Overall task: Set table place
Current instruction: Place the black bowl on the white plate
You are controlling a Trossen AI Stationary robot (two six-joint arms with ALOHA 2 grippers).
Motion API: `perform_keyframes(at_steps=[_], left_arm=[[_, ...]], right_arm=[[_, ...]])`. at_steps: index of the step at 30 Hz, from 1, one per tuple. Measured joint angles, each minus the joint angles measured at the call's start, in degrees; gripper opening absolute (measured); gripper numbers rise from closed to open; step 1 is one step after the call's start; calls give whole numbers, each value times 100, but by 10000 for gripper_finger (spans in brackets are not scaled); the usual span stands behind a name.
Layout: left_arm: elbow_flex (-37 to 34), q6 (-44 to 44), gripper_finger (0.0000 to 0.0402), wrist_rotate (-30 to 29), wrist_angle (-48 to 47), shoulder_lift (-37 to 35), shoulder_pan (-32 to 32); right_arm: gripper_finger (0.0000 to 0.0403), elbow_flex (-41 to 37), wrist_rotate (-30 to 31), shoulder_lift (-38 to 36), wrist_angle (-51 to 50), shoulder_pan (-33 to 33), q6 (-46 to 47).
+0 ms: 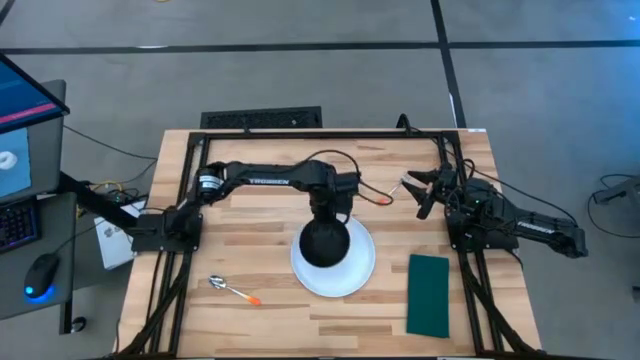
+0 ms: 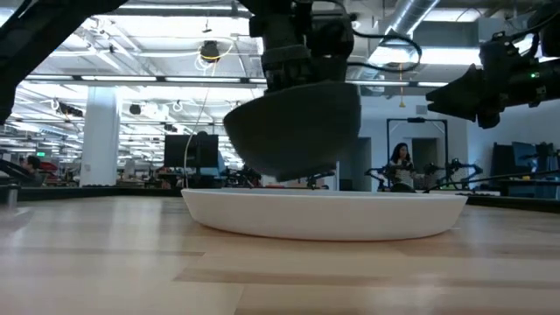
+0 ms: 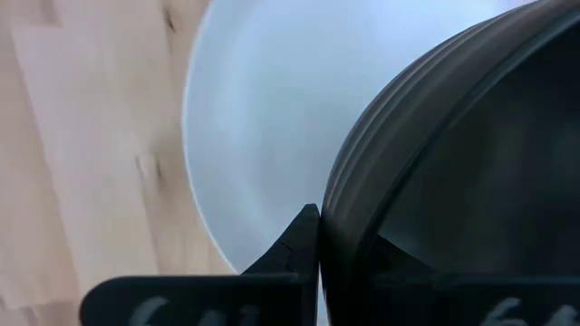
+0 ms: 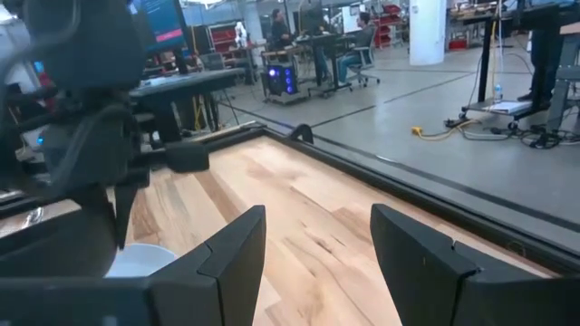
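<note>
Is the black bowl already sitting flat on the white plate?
No: in the low view the black bowl hangs tilted in the left gripper, with a gap above the white plate.

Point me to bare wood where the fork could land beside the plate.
Free: the strip between plate and napkin; the stretch between plate and spoon. Crowded: over the plate, where the left tool holds the bowl. The right tool sits at the far right.
</note>
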Motion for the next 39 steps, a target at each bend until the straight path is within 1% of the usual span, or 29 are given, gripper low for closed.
perform_keyframes(at_steps=[6, 14, 17, 25, 33, 39], left_arm=[[2, 1, 0, 315, 146, 156, -34], [15, -151, 0, 192, 314, 351, -40], [8, -173, 0, 119, 194, 521, -35], [12, -233, 1, 175, 213, 597, -37], [6, -532, 18, 116, 243, 593, -41], [4, -681, 24, 364, 270, 593, -46]], right_arm=[[224, 0, -2, 0, -18, 2, 0], [224, 0, -7, 0, -72, 2, 2], [224, 0, -4, 0, -72, 2, 2], [224, 0, -4, 0, -74, 2, 2], [224, 0, -4, 0, -76, 2, 0], [224, 0, -4, 0, -79, 2, 0]])
